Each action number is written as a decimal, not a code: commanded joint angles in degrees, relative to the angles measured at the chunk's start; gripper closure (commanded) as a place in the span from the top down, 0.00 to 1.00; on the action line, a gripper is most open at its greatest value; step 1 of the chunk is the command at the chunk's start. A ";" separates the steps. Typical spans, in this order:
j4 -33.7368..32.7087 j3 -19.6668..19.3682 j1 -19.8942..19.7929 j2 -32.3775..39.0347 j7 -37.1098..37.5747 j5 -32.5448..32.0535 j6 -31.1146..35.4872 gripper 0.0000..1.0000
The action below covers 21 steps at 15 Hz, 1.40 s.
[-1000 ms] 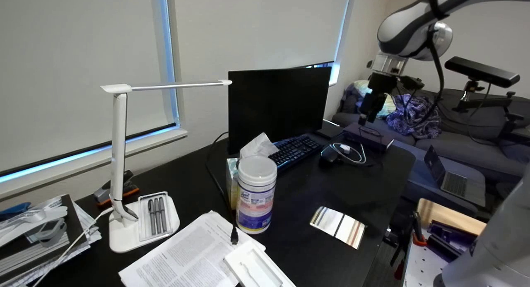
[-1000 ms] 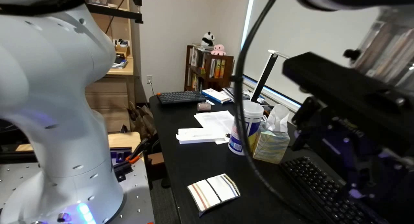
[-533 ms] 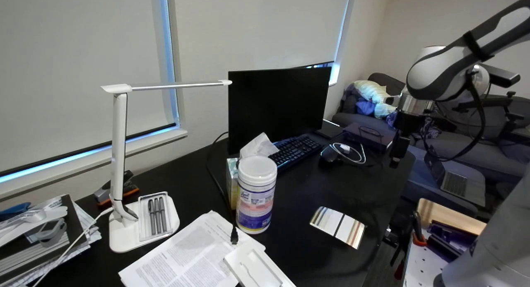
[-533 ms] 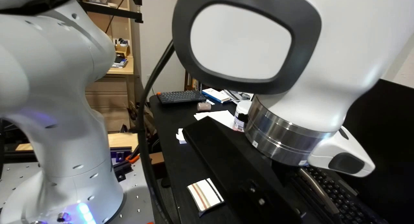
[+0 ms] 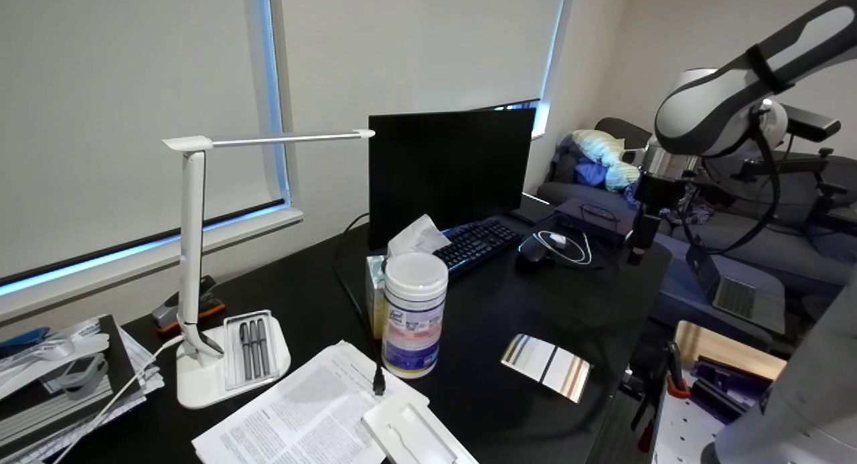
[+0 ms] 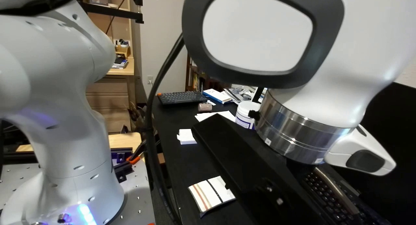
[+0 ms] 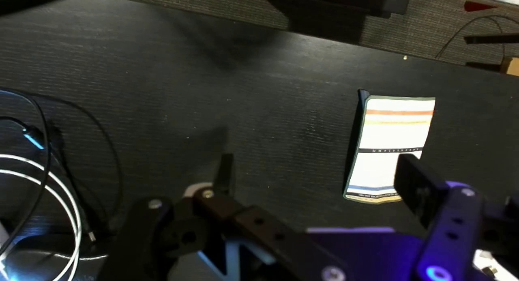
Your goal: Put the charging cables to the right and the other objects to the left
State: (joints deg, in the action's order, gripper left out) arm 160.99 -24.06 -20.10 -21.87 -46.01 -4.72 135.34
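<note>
Hand (image 7: 316, 167) spread, wht cbl (image 7: 77, 228) looped.

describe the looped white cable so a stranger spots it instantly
Find the black monitor, then the keyboard below it. In an exterior view, the white cable lies looped past the keyboard's right end, pale against a neighbouring black cable.

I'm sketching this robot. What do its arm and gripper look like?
The arm is mostly white and rounded, with a dark grey ring around a white panel, and a silver band. A black cable loops alongside; a blue light glows low down. The gripper is blocky and mostly black with screws, one side looking purple in the wrist view.
</note>
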 commanded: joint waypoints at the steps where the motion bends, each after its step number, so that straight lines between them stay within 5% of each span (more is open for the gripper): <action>1: -2.03 -0.90 3.44 5.69 -0.66 3.52 -2.76 1.00; 4: -2.61 -0.49 6.64 10.85 -2.49 7.68 -6.31 1.00; 8: -1.83 1.77 8.64 16.27 -3.41 10.09 -0.42 1.00; 13: -1.43 5.05 8.29 23.45 -2.86 8.58 10.22 1.00; 21: -2.03 7.20 6.72 25.49 -4.62 12.96 9.04 1.00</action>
State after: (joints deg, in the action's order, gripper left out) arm 159.24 -18.47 -11.75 1.47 -47.30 4.28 144.00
